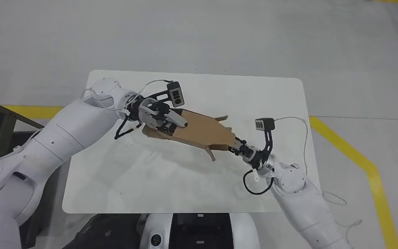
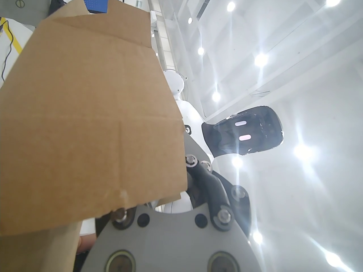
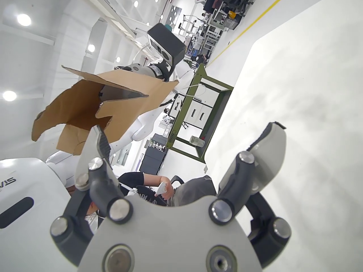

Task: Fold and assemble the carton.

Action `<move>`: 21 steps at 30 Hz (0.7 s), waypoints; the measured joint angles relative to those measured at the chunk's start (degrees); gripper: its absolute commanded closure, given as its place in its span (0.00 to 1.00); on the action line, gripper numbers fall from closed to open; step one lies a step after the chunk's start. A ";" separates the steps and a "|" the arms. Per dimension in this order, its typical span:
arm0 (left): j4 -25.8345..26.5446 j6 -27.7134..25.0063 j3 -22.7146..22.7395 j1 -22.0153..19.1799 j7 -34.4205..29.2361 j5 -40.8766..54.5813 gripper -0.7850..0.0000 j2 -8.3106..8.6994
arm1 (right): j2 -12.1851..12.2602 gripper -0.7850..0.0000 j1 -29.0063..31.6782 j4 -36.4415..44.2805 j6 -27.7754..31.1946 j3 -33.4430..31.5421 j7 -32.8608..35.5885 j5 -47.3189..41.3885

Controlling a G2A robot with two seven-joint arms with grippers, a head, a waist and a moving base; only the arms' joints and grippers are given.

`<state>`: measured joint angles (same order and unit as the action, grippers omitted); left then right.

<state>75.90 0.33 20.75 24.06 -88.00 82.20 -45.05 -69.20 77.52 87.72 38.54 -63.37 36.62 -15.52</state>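
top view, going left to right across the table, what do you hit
left tool → carton → right tool

Bright, even overhead light, lamps (image 2: 260, 60) flaring into starbursts in the left wrist view, faint soft shadows on the table (image 1: 124, 187), lines bowed at wrist-view edges.

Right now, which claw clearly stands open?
The right claw: its fingers are spread with nothing between; the left claw meets the carton.
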 measured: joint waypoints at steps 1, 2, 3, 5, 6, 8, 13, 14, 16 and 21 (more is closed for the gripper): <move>0.01 0.00 0.00 -0.01 0.00 -0.02 1.00 0.00 | 0.06 0.00 0.16 0.17 -0.12 -0.15 0.14 0.03; 0.01 0.00 0.00 -0.01 0.00 -0.03 1.00 0.00 | 0.10 0.00 0.27 0.27 -0.23 -0.28 0.23 0.04; 0.01 -0.01 0.00 -0.01 0.00 -0.02 1.00 0.00 | 0.13 0.00 0.33 0.32 -0.28 -0.36 0.27 0.05; 0.00 -0.01 0.00 -0.01 0.00 -0.01 1.00 0.00 | 0.13 0.00 0.33 0.31 -0.29 -0.37 0.27 0.05; 0.00 -0.02 0.00 -0.01 0.00 -0.01 1.00 0.00 | 0.13 0.00 0.33 0.31 -0.29 -0.36 0.27 0.05; 0.00 -0.02 0.00 -0.01 0.00 -0.01 1.00 0.00 | 0.12 0.00 0.32 0.30 -0.28 -0.35 0.26 0.05; 0.00 -0.02 0.00 0.00 0.00 -0.01 1.00 0.00 | 0.11 0.00 0.38 0.43 -0.49 -0.31 0.09 0.04; 0.15 -0.02 0.08 0.12 0.16 0.10 1.00 -0.01 | 0.10 0.00 0.48 0.73 -1.04 -0.22 -0.14 -0.07; 0.87 -0.05 1.00 1.17 1.49 1.42 1.00 -0.14 | 0.11 0.00 0.62 1.43 -2.60 -0.15 -0.21 -0.46; -0.30 0.44 3.42 3.08 0.21 2.54 1.00 -0.58 | 0.30 0.00 1.13 2.37 -5.04 -0.29 1.15 -1.36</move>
<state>75.60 0.77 24.16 27.15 -87.79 84.74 -45.63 -68.90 78.65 90.09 33.49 -63.66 37.77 -16.88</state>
